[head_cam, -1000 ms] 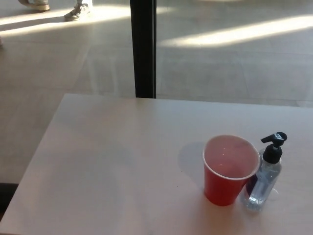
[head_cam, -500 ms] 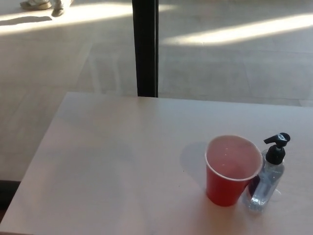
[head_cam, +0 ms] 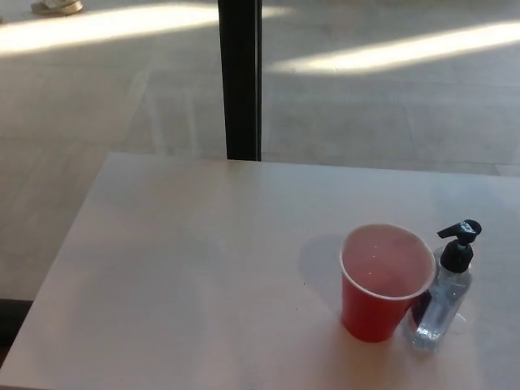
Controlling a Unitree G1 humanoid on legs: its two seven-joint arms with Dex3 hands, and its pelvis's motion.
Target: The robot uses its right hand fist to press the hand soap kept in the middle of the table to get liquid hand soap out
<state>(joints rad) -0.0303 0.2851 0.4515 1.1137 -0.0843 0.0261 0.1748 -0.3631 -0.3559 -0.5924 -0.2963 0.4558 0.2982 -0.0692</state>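
Two items on desk [head_cam: 179,268]: red cup [head_cam: 384,281] and soap [head_cam: 443,301], upright, just right of the cup, touching or nearly, toward the desk's right-front. Neither hand in frame, state unknown.

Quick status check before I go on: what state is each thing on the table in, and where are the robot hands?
Red cup: upright, open top, looks empty.
Hand soap bottle: upright, right beside the cup; whether they touch I cannot tell.
Pump head: raised, not pressed, nothing on it.
Table: carries the cup and bottle near its right side.
Left robot hand: not in view.
Right robot hand: not in view.
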